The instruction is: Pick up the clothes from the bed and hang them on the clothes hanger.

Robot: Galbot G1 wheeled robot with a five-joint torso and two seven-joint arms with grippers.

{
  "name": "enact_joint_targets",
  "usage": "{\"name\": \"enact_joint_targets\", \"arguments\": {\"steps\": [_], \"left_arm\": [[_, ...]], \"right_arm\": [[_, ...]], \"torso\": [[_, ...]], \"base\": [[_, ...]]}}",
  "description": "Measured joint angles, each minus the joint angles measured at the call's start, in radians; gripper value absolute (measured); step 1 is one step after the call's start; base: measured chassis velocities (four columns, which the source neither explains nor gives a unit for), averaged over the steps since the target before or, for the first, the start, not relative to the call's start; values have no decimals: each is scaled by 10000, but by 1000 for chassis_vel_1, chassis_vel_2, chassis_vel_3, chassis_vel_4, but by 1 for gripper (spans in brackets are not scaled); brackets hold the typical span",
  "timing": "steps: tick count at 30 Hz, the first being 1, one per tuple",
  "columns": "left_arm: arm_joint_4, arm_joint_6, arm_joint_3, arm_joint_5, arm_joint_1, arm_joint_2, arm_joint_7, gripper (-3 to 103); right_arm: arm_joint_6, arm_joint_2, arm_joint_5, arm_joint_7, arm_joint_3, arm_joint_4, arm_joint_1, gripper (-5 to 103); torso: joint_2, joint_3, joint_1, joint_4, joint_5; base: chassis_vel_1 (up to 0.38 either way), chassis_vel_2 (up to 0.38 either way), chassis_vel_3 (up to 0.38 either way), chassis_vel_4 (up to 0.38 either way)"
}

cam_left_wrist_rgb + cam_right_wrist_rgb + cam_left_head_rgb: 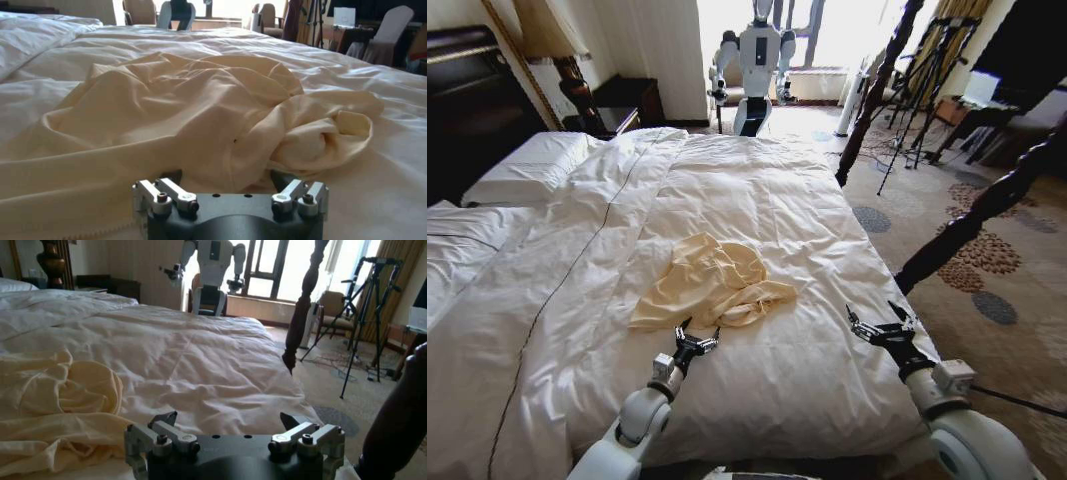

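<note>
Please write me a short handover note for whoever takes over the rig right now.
Left gripper: open, low over the duvet at the near edge of the shirt, fingers at the fabric, nothing held.
Right gripper: open, empty, over the duvet near the bed's right edge, apart from the shirt.
Shirt: crumpled in a heap on the white duvet, mid-bed toward the foot.
Done: left arm brought up to the shirt.
Left: grasp the shirt, lift it, find the hanger and hang it.
</note>
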Motion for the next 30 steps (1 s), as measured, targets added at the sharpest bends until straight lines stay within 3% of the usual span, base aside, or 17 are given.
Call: {"name": "enact_joint_targets", "arguments": {"steps": [4, 6, 7, 10, 13, 19, 25, 27, 28, 30], "left_arm": [[215, -92, 92, -65, -243, 68, 12, 80], [245, -109, 118, -65, -282, 91, 17, 80], [252, -121, 130, -62, -308, 118, 23, 72], [240, -146, 129, -53, -319, 196, 37, 68], [157, -183, 67, -33, -293, 352, 72, 56], [-73, -184, 19, -47, -192, 511, 79, 44], [-341, -151, -99, -103, -83, 673, 52, 24], [-389, -148, -139, -114, -65, 719, 49, 24], [-459, -146, -206, -149, -40, 786, 46, 16], [-536, -145, -266, -205, -19, 852, 35, 12]], "right_arm": [[27, -45, 47, -1, -16, 40, 47, 100], [29, -67, 61, -1, -26, 53, 75, 100], [30, -90, 70, 14, -34, 57, 106, 100], [35, -99, 71, 48, -32, 50, 135, 100], [57, -46, 49, 74, -33, -19, 145, 100], [63, 102, -20, 75, -115, -79, 188, 100], [93, 245, -171, 82, -141, -196, 245, 100], [96, 265, -182, 82, -142, -196, 248, 100], [98, 288, -189, 83, -144, -195, 258, 100], [100, 299, -190, 85, -145, -191, 271, 100]], "torso": [[0, 0, 0, 1, 0], [0, 0, 0, 1, -1], [0, 0, 0, 2, -1], [0, 0, 0, 2, -1], [0, 0, 0, 1, -1], [0, 0, 0, 1, 0], [0, 0, 0, 1, 0], [0, 0, 0, 1, -1], [0, 0, 0, 1, -1], [0, 0, 0, 1, -1]], "base": [[0, 0, 0, 0], [0, 0, 0, 0], [0, 0, 0, 0], [0, 0, 0, 0], [0, 0, 0, 0], [0, 0, 0, 0], [0, 0, 0, 0], [0, 0, 0, 0], [0, 0, 0, 0], [0, 0, 0, 0]]}}
